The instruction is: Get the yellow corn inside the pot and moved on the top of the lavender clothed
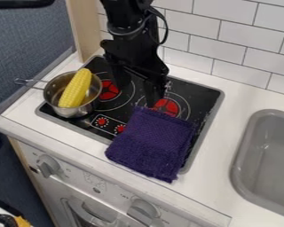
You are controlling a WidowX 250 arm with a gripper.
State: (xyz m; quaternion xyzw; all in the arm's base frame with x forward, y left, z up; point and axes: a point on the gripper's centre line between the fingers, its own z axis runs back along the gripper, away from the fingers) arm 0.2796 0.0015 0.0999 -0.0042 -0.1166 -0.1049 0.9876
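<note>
spread wide, my tool [137,88] hangs down over the back of the black stove top [200,95] in the camera view, its two fingers well apart and nothing between them. to the left i see the metal pot [53,96], sitting on the stove's left side with its handle [29,84] pointing toward the left edge of the view. the yellow corn [76,90] lies tilted in the pot, its upper end up at the far rim. my purple cloth [153,144] is spread over the right front of the stove, its near end reaching onto the white counter [227,146]. a grey sink [266,159] is set in at the right, and pale wall tiles [227,48] rise behind.
</note>
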